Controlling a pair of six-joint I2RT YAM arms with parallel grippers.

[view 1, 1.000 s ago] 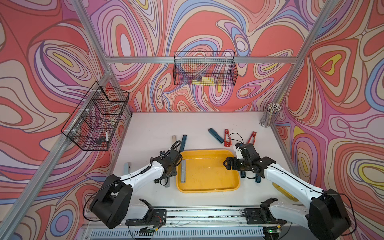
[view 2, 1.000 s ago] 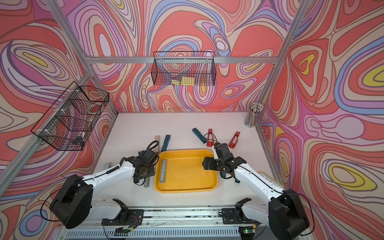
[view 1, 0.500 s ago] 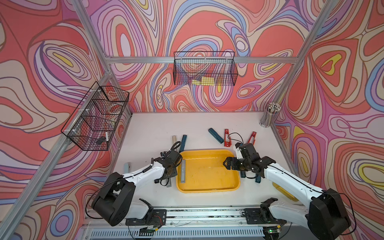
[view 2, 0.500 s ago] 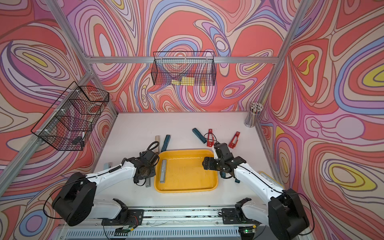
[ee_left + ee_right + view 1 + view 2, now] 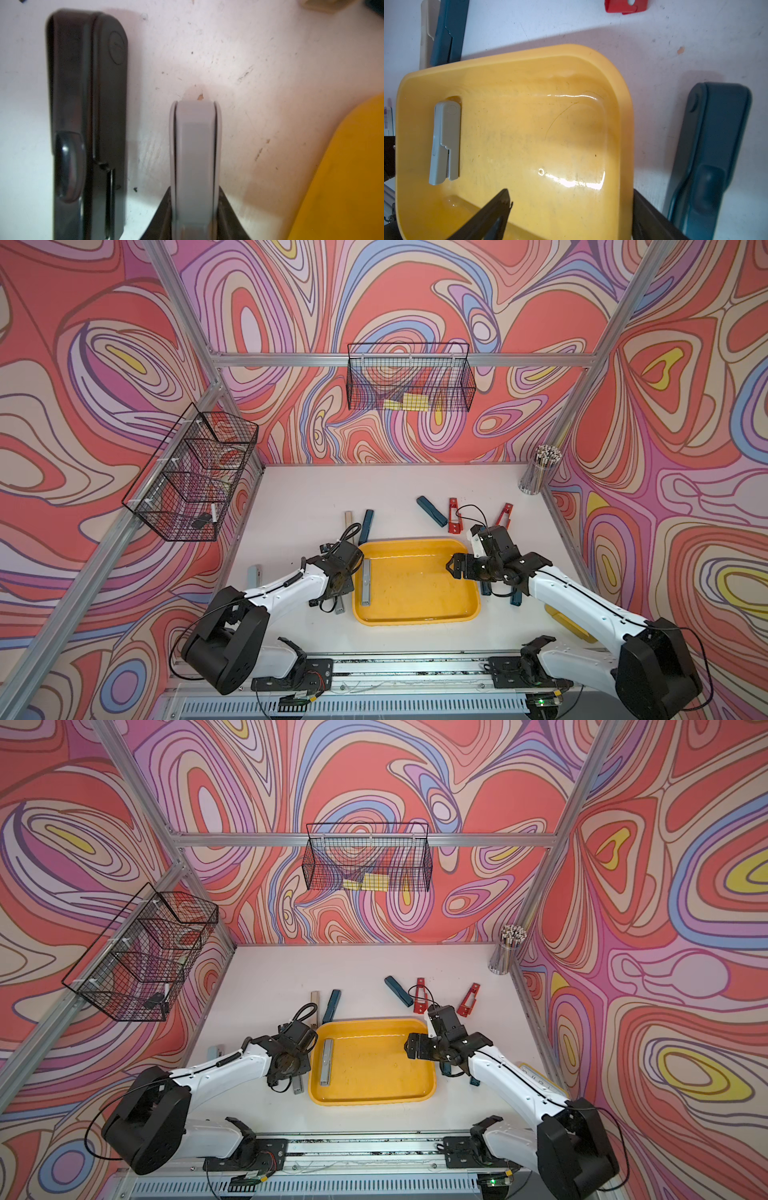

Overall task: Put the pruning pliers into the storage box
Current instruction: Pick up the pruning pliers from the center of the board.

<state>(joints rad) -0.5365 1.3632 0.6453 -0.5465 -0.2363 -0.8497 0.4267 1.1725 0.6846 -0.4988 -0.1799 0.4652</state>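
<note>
The yellow storage box sits at the table's front middle, with one grey pruning pliers lying by its left wall. Just left of the box, my left gripper is shut on another grey pliers that lies on the table beside a black one. My right gripper stands open astride the box's right rim, one finger inside and one outside. A teal pliers lies right of that rim. Behind the box lie beige, teal, teal and two red pliers.
Black wire baskets hang on the left wall and the back wall. A cup of white-tipped sticks stands in the back right corner. A pale grey bar lies near the left wall. A yellow object lies under the right arm.
The left gripper's jaws have closed in on the grey pliers on the table. Both arms have stayed almost in place.
</note>
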